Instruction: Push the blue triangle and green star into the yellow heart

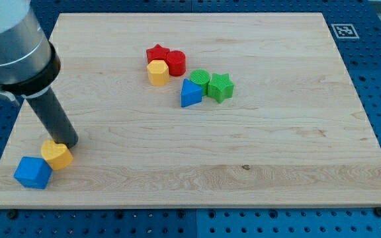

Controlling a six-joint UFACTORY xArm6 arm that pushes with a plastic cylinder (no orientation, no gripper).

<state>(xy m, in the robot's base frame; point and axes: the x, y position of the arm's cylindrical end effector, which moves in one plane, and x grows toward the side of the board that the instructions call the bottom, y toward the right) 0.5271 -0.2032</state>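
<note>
The blue triangle (pixel 190 94) lies near the board's middle, touching a green round block (pixel 200 80) above it and the green star (pixel 219 86) at its right. The yellow heart (pixel 57 155) lies at the view's lower left, touching a blue block (pixel 33 172) at its lower left. My tip (pixel 69 141) rests just above and right of the yellow heart, touching or nearly touching it, far to the left of the triangle and star.
A red star (pixel 157 53), a red round block (pixel 175 62) and a yellow block (pixel 157 72) cluster above and left of the blue triangle. The wooden board (pixel 276 152) lies on a blue perforated table; a marker tag (pixel 344 30) sits at the top right.
</note>
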